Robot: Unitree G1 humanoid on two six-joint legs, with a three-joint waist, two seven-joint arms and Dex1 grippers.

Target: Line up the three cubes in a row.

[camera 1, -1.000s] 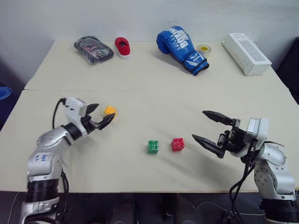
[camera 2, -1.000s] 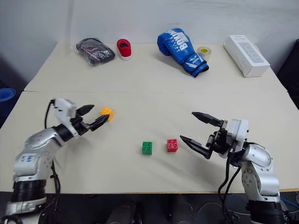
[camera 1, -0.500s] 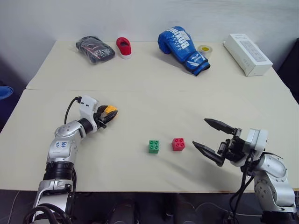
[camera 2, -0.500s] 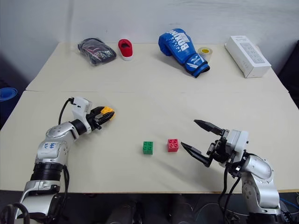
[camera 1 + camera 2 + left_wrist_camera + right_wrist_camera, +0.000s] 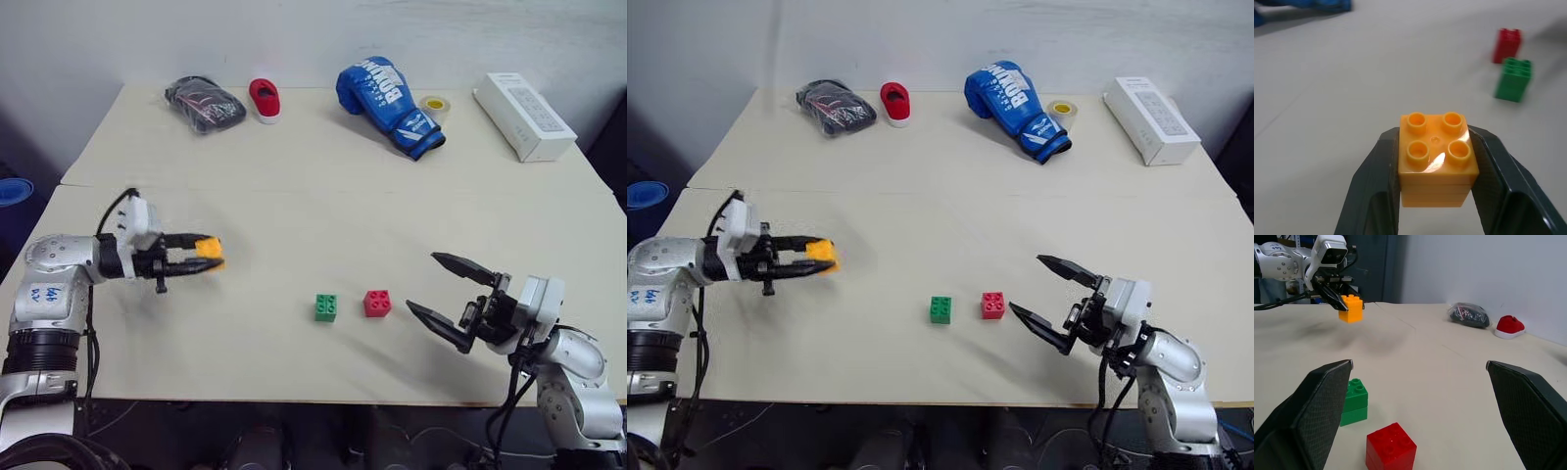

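My left gripper (image 5: 201,258) is shut on the orange-yellow cube (image 5: 208,248) and holds it just above the table at the left, fingers pointing toward the right. The left wrist view shows the cube (image 5: 1436,159) studs-up between both fingers. Near the table's front middle stand the green cube (image 5: 325,307) and the red cube (image 5: 376,304), side by side with a small gap. Right of the red cube, my right gripper (image 5: 423,282) hovers open and empty, with the green (image 5: 1354,401) and red (image 5: 1391,448) cubes before it.
Along the far edge lie a black pouch (image 5: 204,103), a red shoe-shaped thing (image 5: 265,98), a blue boxing glove (image 5: 390,93), a tape roll (image 5: 435,104) and a white box (image 5: 524,116). A seam (image 5: 343,188) crosses the table.
My left gripper closed on the orange-yellow cube, lifted it off the table and swung back to the left, now pointing rightward. The right gripper stayed open and nearly still.
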